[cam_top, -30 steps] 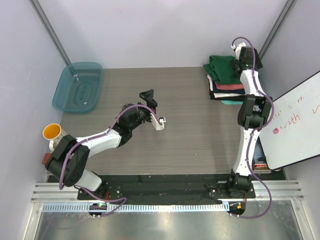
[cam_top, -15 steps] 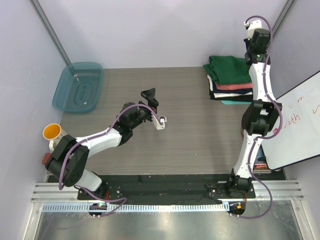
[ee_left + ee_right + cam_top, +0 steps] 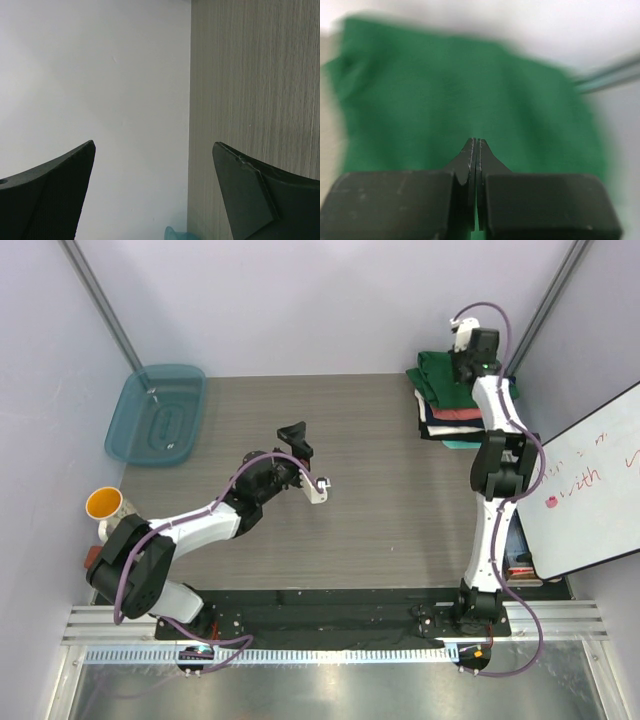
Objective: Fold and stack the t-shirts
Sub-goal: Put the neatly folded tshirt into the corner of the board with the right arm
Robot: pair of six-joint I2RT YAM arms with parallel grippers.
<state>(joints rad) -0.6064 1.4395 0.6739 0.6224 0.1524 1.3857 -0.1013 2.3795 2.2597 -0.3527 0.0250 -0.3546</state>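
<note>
The t-shirts are folded in a stack at the table's back right, with the dark green one (image 3: 446, 381) on top and coral-pink (image 3: 458, 412), dark and teal (image 3: 462, 444) layers under it. My right gripper (image 3: 470, 358) hovers over the green shirt (image 3: 470, 85). Its jaws (image 3: 476, 141) are pressed together with no cloth between them. My left gripper (image 3: 309, 458) is near the table's middle, turned on its side. It is open (image 3: 153, 144) with nothing between its fingers, facing the back wall and bare tabletop.
A translucent teal tub (image 3: 158, 416) stands at the back left, its rim just visible in the left wrist view (image 3: 175, 234). An orange-lined cup (image 3: 103, 504) sits off the table's left edge. A whiteboard (image 3: 590, 490) leans at the right, and metal poles rise at both back corners.
The right gripper has shut. Its arm lifted up and back from the stack, then came back over the green shirt. The left arm barely moved.
</note>
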